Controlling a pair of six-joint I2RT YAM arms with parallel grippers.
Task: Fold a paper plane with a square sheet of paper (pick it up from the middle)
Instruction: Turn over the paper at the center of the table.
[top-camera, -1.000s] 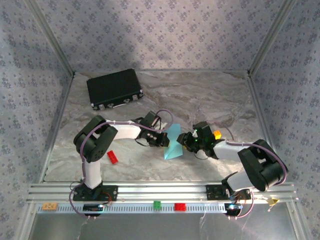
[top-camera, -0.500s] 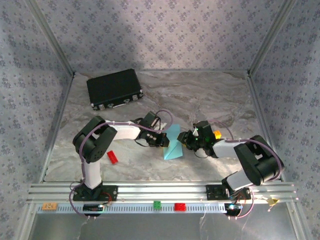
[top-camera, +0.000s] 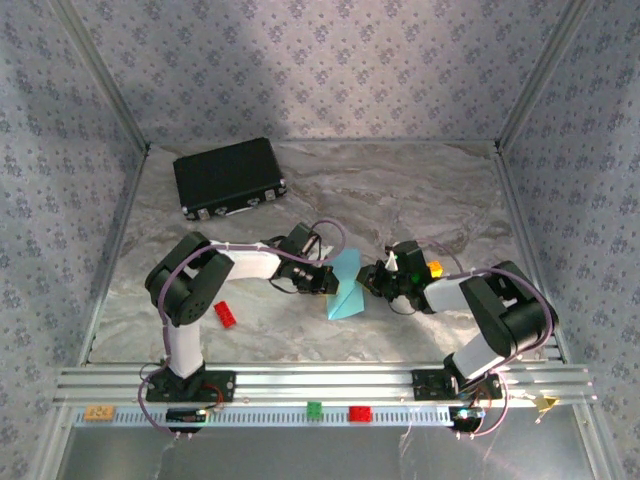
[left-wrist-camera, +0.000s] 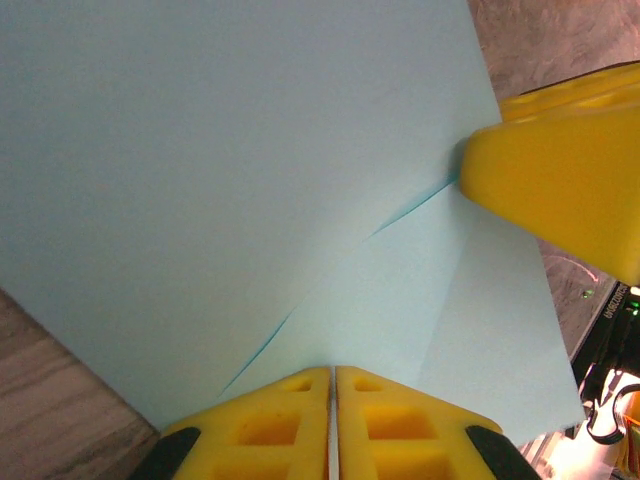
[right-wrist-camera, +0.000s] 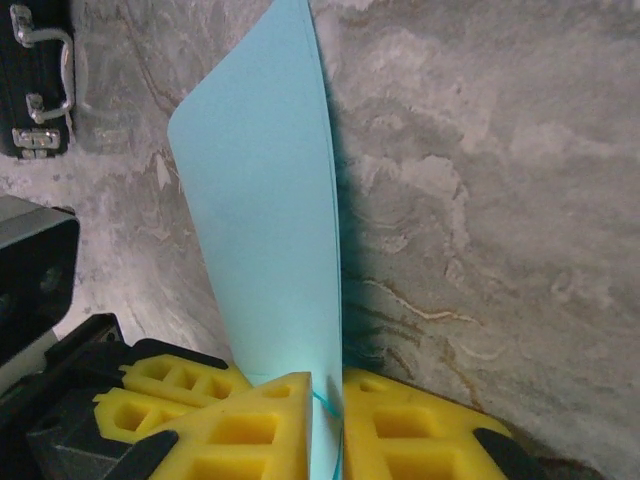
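Note:
The square sheet of paper (top-camera: 347, 290) is light blue and folded, with a diagonal crease, and lies nearly flat on the middle of the table. My left gripper (top-camera: 328, 280) holds it from the left. In the left wrist view the paper (left-wrist-camera: 250, 180) runs down into the shut jaws of my left gripper (left-wrist-camera: 333, 372). My right gripper (top-camera: 372, 283) holds it from the right. In the right wrist view the paper (right-wrist-camera: 270, 230) shows its broad face and runs down between the nearly closed fingers of my right gripper (right-wrist-camera: 330, 385). Both yellow fingers of the right gripper (left-wrist-camera: 560, 190) pinch the sheet's right edge.
A black case (top-camera: 230, 177) lies at the back left. A small red brick (top-camera: 225, 314) sits beside the left arm. A green brick (top-camera: 314, 408) and a red brick (top-camera: 360, 413) rest on the front rail. Patterned walls enclose the marbled table (top-camera: 400, 190).
My right gripper has closed on the paper, and the right arm's elbow has swung in toward the left. The left arm and the paper have hardly moved.

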